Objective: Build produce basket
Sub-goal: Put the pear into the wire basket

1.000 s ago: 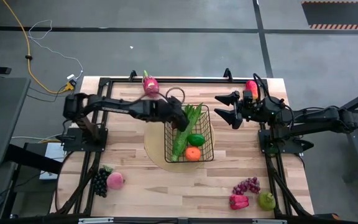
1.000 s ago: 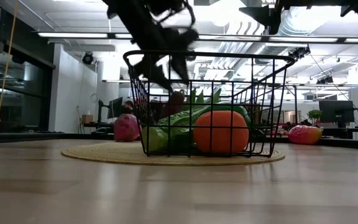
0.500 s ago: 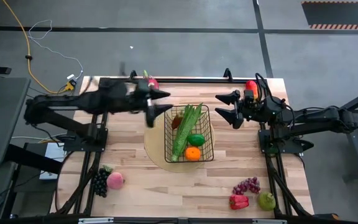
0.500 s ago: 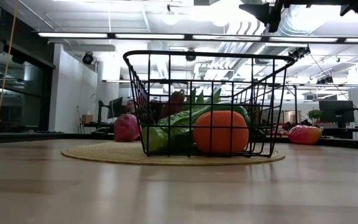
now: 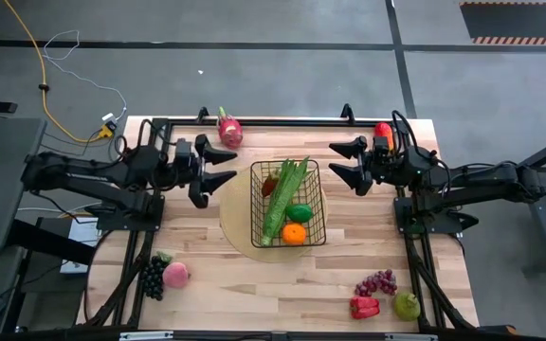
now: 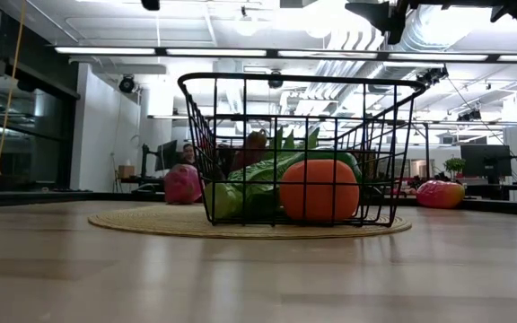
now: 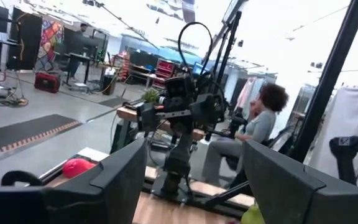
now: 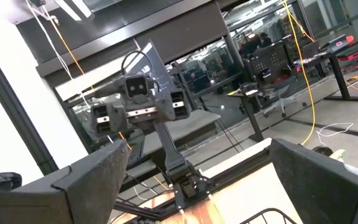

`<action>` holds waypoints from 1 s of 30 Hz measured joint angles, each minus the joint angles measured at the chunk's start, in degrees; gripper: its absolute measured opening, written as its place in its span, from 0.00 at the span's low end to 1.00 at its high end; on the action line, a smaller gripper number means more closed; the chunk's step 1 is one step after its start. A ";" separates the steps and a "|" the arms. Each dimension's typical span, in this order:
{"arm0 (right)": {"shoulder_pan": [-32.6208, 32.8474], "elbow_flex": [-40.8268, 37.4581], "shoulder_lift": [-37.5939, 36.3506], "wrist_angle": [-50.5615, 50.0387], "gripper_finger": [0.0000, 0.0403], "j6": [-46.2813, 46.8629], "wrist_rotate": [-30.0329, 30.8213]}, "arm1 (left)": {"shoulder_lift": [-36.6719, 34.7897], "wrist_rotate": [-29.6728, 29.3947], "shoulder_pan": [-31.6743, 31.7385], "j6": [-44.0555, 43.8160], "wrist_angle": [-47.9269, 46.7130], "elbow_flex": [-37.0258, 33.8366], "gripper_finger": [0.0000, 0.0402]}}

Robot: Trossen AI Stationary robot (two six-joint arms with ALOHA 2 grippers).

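The black wire basket (image 5: 289, 204) stands on a round tan mat (image 5: 238, 225) at mid-table. In it lie long leafy greens (image 5: 285, 192), a green pepper (image 5: 300, 212), an orange (image 5: 294, 234) and a dark red piece (image 5: 269, 186). My left gripper (image 5: 220, 169) hangs open and level, left of the basket and clear of it. At the basket's right, my right gripper (image 5: 343, 163) is also open and level. Both hold nothing. A pink dragon fruit (image 5: 228, 130) lies at the far edge.
Dark grapes (image 5: 151, 277) and a peach (image 5: 175, 275) lie near-left. Red grapes (image 5: 377, 282), a red pepper (image 5: 364, 306) and a green apple (image 5: 406, 305) lie near-right. A red fruit (image 5: 383, 131) sits at the far right. A seated person (image 7: 260, 127) shows beyond the table.
My left gripper has risen out of the basket's left side and drawn back toward the table's left edge, tipping from pointing down to level. The produce in the basket has stayed put. My right arm has kept still.
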 joint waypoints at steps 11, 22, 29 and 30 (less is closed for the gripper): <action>-0.02 1.83 0.03 -5.40 0.95 5.15 -0.24 | -0.96 0.07 1.33 5.12 -2.01 -0.05 0.63; 4.92 27.73 8.85 -82.86 0.95 21.22 -21.96 | -0.94 -1.09 1.37 5.16 -3.12 -0.02 0.63; 22.80 25.69 11.73 -94.29 0.95 39.79 -38.08 | -0.94 -3.11 1.37 6.78 -3.27 -0.02 0.63; 25.61 25.14 11.86 -93.84 0.95 42.81 -38.95 | -0.94 -3.35 1.37 6.76 -3.27 -0.02 0.63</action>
